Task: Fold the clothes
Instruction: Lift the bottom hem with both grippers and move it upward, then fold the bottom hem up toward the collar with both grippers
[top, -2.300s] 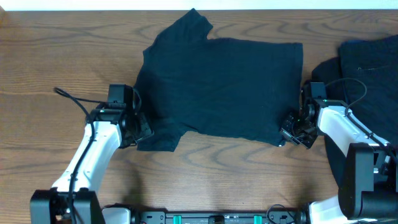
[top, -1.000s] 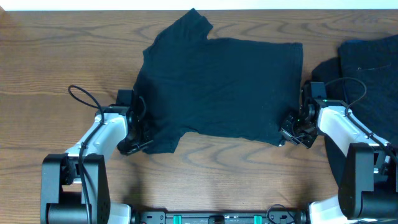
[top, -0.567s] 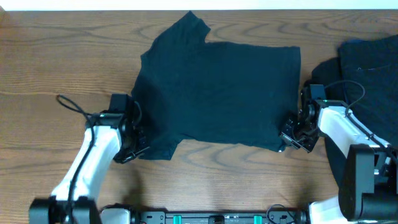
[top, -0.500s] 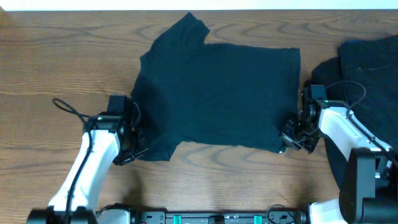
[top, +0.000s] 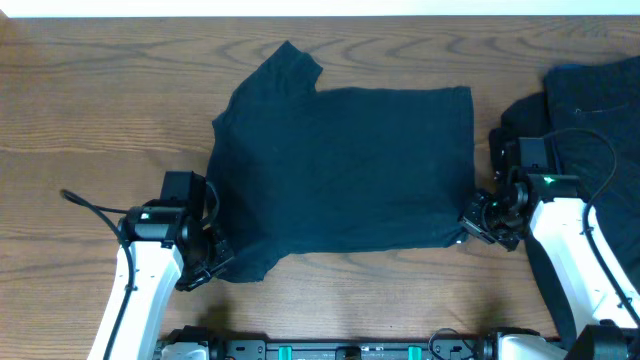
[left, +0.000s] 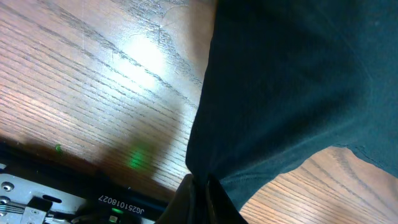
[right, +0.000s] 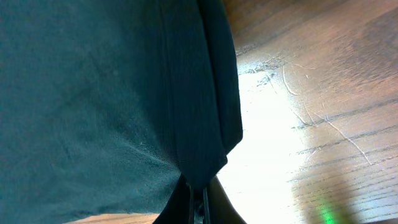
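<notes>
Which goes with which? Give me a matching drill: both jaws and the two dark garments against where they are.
1. left jaws
2. right jaws
3. dark navy short-sleeved fabric T-shirt
4. dark fabric pile

a. brown wooden table's right edge
b. shut on shirt's near right corner
c. spread flat mid-table
d. shut on shirt's near left corner

Pairs: 1-d, 2-b, 3-c, 4-a.

Dark shirt (right: 112, 93) in right gripper (right: 198, 199)

Overhead view evenly lit and sharp, bright glare seen on the table (right: 273, 149) in both wrist views, dark fabric detail lost
</notes>
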